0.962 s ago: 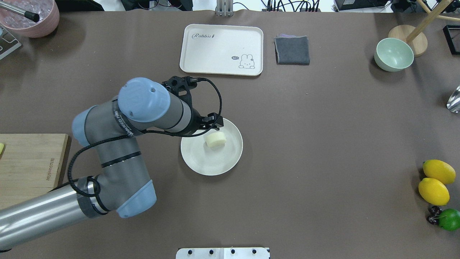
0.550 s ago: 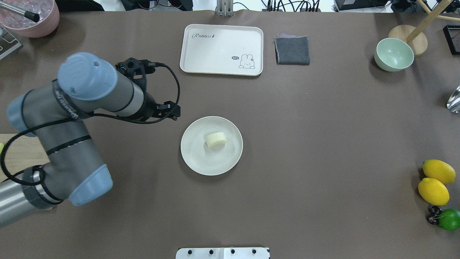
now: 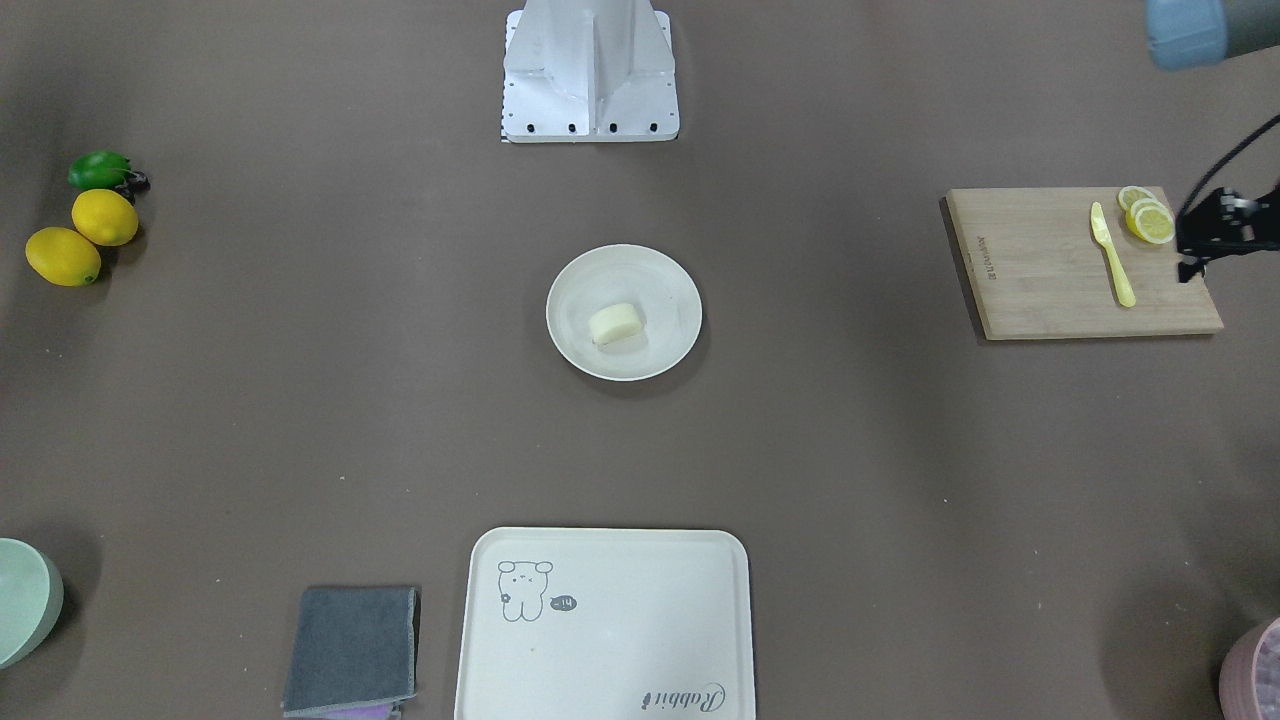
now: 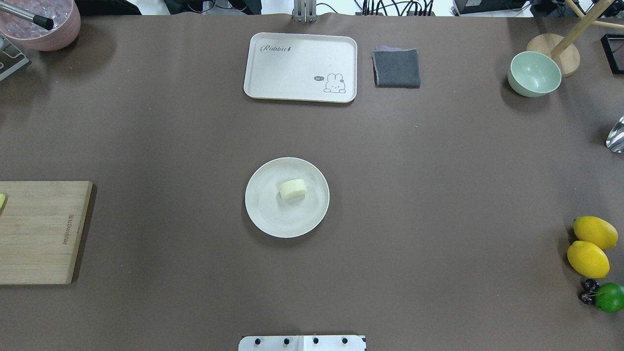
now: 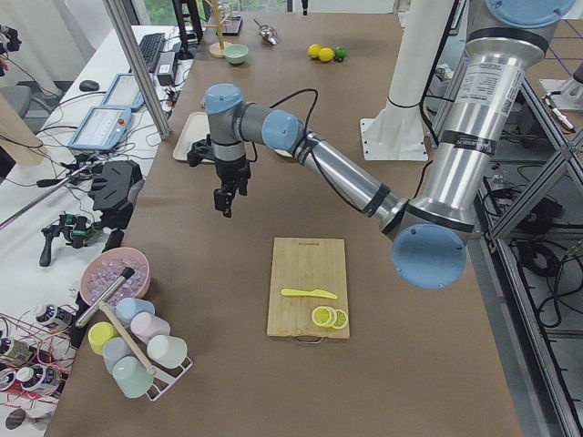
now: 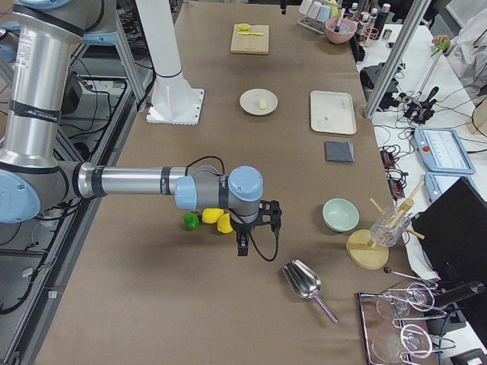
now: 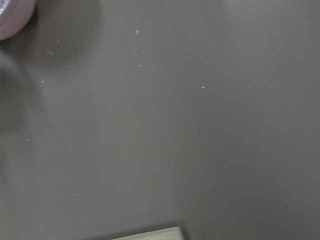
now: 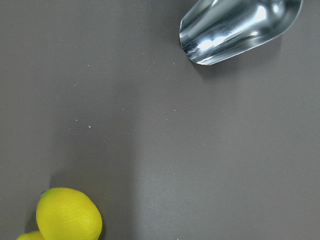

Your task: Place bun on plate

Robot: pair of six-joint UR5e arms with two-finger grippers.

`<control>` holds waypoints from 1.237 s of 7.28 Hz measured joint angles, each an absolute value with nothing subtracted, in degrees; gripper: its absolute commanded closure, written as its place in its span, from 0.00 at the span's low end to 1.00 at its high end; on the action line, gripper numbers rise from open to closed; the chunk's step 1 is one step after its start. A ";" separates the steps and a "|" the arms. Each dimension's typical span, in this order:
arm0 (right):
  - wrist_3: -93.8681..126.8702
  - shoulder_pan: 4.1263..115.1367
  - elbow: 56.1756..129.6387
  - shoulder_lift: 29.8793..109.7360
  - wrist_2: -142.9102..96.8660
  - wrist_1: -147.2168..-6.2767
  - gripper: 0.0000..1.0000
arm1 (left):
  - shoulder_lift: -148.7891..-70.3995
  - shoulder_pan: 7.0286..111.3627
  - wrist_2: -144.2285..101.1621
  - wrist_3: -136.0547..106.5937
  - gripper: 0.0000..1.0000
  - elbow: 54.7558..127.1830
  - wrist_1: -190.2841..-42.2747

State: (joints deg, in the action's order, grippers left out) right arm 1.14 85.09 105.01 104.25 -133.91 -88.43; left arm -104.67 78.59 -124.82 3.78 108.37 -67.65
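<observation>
left end effector [image 3: 1192, 266] withdrawn, front-facing view catches it

left gripper [image 5: 224, 205] has drawn well away from the plate [image 4: 273, 219].

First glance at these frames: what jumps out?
The bun lies on the plate at the table's centre, with nothing gripping it. The left gripper hangs near the cutting board, and the right gripper hangs by the lemons.
</observation>
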 measured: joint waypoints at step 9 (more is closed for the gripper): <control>1.33 85.25 104.93 104.75 -134.88 -88.34 0.00 | -79.90 92.89 -131.77 10.24 0.02 98.57 -89.83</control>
